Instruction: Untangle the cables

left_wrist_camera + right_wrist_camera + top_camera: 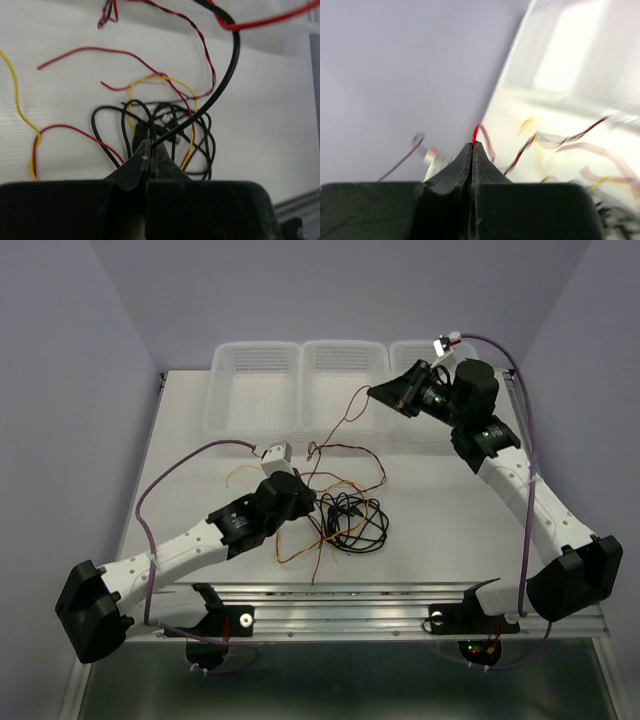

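A tangle of thin black, red and yellow cables (345, 515) lies at the table's middle. My left gripper (318, 502) sits at the tangle's left edge, shut on a black cable (220, 95) that rises from its tips (151, 145) over the black loops (165, 130). My right gripper (375, 392) is raised at the back, near the baskets, shut on a red cable (345, 415) that runs down to the tangle. In the right wrist view the red cable (475, 133) sticks out of the closed tips (472, 146); that view is blurred.
Three white mesh baskets (255, 390) stand in a row along the back of the table. A loose yellow and red wire (30, 135) lies left of the tangle. The table's metal front rail (340, 592) runs below the tangle.
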